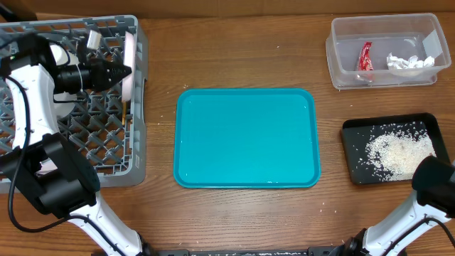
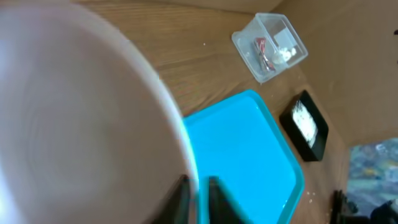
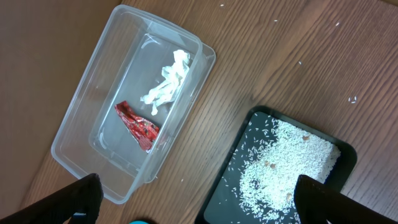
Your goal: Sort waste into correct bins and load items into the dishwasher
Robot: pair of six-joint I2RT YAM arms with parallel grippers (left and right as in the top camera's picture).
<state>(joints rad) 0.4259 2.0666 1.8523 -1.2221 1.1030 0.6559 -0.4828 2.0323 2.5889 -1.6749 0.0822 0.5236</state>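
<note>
My left gripper (image 1: 119, 71) is over the grey dish rack (image 1: 106, 153) at the left, shut on the rim of the white plate (image 1: 129, 62), which stands on edge. In the left wrist view the plate (image 2: 74, 112) fills the left side, with my fingers (image 2: 199, 193) pinching its edge. My right gripper (image 3: 196, 193) is open and empty, above the table at the right. The clear tub (image 1: 341, 60) holds the red wrapper (image 1: 365, 57) and the white tissue (image 1: 407, 62). The black tray (image 1: 352, 153) holds the rice (image 1: 398, 151). The bowls and chopsticks cannot be made out.
The teal tray (image 1: 245, 139) lies bare in the middle of the table. Other white dishes (image 1: 92, 39) stand in the rack, partly hidden by my left arm. A few loose rice grains (image 1: 325, 207) lie on the wood near the tray. My right arm (image 1: 434, 181) is at the bottom right.
</note>
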